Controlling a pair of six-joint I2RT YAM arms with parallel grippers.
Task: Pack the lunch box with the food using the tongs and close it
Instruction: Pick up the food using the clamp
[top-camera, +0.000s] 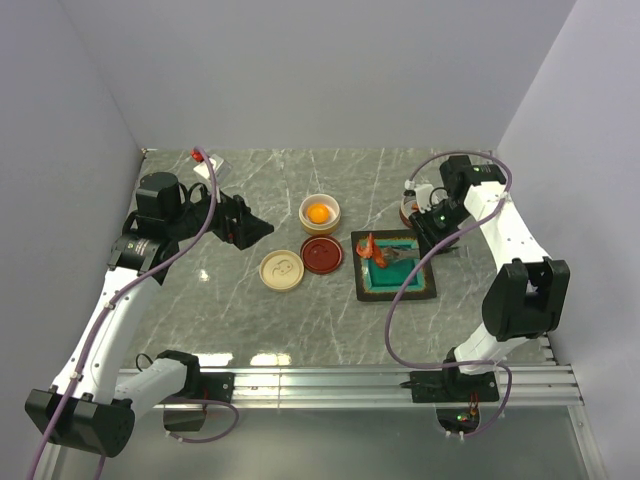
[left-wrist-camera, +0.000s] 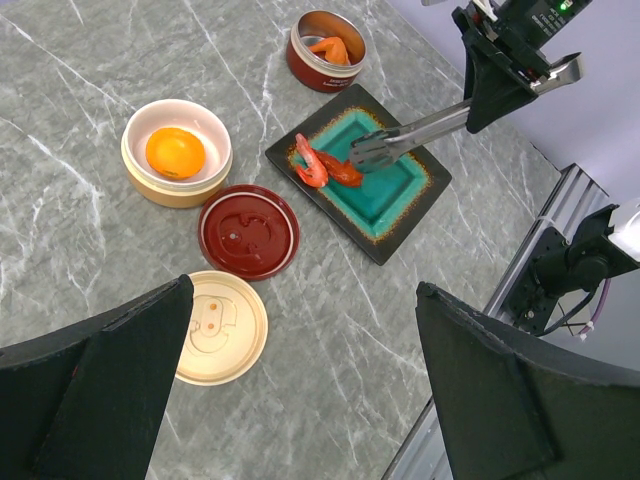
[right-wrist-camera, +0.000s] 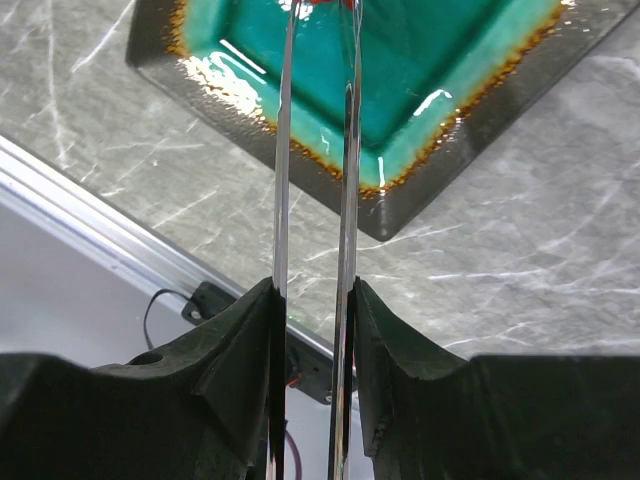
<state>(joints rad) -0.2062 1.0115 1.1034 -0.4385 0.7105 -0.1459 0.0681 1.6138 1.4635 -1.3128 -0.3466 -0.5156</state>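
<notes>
My right gripper (top-camera: 432, 236) (right-wrist-camera: 315, 290) is shut on the silver tongs (left-wrist-camera: 415, 132) (right-wrist-camera: 283, 150), whose two arms run close together out over the teal tray (top-camera: 420, 285) (left-wrist-camera: 395, 200) (right-wrist-camera: 450, 60). On the tray lies a red shrimp-like piece (left-wrist-camera: 322, 165) (top-camera: 370, 248), and the tong tips touch its end. The cream lunch box bowl (top-camera: 305, 205) (left-wrist-camera: 135, 170) holds the round orange piece (top-camera: 318, 212) (left-wrist-camera: 175, 152). A red lunch box bowl (left-wrist-camera: 300, 65) holds another shrimp piece (left-wrist-camera: 332, 46). My left gripper (top-camera: 248, 226) (left-wrist-camera: 305, 290) hangs open and empty above the table.
A dark red lid (top-camera: 322, 254) (left-wrist-camera: 248, 230) and a cream lid (top-camera: 282, 270) (left-wrist-camera: 220, 327) lie flat between the cream bowl and the table's near edge. An aluminium rail (top-camera: 350, 380) runs along that edge. Grey walls close the left, back and right.
</notes>
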